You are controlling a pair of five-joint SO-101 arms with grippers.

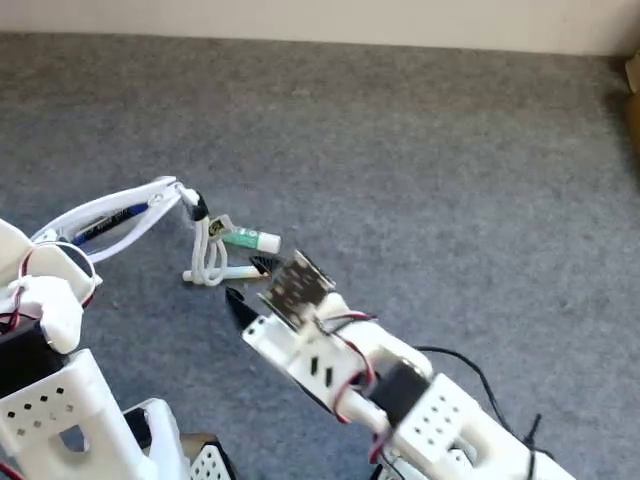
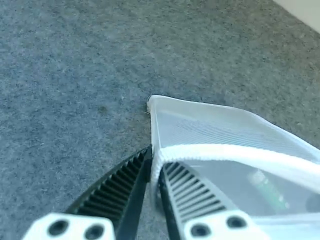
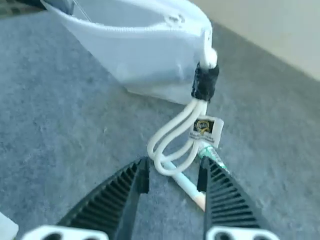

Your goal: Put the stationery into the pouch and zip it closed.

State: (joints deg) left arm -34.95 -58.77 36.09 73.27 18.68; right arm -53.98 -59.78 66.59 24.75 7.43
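Observation:
My left gripper (image 2: 155, 172) is shut on the rim of the white mesh pouch (image 2: 225, 130), holding it raised off the carpet at the left (image 1: 120, 215). A blue pen (image 1: 110, 216) lies inside it, and a green shape (image 2: 265, 187) shows through the mesh. From the pouch's end hang a black zipper pull (image 3: 205, 82), a white cord loop (image 3: 172, 145) and a small tag (image 3: 205, 127). My right gripper (image 3: 172, 182) is open, its jaws still short of the loop. A white pen (image 1: 250, 240) lies on the carpet under the loop, with a green-and-white glue stick beside it.
Grey carpet (image 1: 420, 150) covers the whole work area, with a pale wall base (image 1: 320, 20) along the far side. The right arm's body (image 1: 400, 390) comes in from the lower right and the left arm's body (image 1: 50, 400) fills the lower left.

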